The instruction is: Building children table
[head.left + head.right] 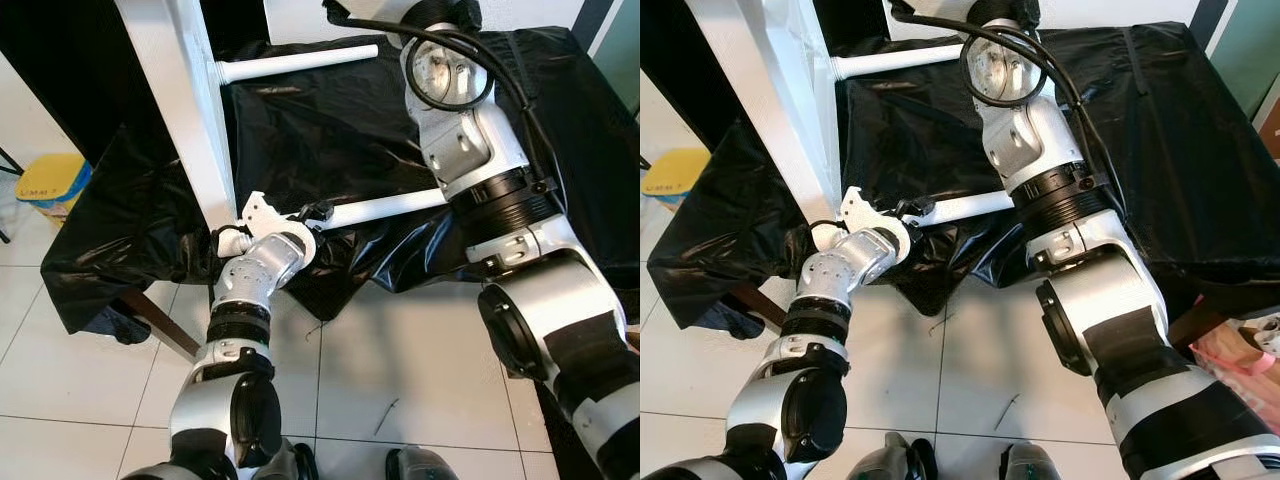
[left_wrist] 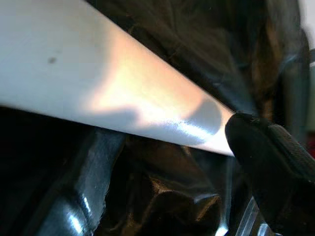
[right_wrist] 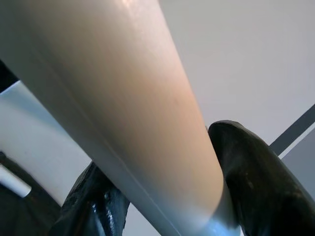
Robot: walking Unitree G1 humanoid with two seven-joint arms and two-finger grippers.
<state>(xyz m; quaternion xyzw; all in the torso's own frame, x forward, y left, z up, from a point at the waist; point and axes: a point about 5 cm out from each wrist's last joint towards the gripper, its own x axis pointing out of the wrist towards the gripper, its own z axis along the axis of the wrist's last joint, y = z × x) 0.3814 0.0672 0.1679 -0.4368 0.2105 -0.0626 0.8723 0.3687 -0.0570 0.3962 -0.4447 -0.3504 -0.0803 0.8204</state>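
A white table top (image 1: 190, 120) stands on edge at the left of a surface draped in black cloth (image 1: 330, 130). Two round white legs stick out from it, an upper leg (image 1: 300, 62) and a lower leg (image 1: 395, 205). My left gripper (image 1: 312, 212) is open at the lower leg close to the table top; in the left wrist view one black finger (image 2: 275, 162) presses against that leg (image 2: 123, 93). My right arm (image 1: 470, 140) reaches up past the top of the view. My right gripper (image 3: 172, 191) is shut on a thick white table part (image 3: 123, 98), a black finger on each side.
The black cloth hangs over the surface's front edge onto a white tiled floor (image 1: 400, 360). A yellow bin (image 1: 50, 185) stands at the left. A brown wooden leg (image 1: 160, 320) slants out below the cloth. A pink object (image 1: 1255, 350) lies at the right.
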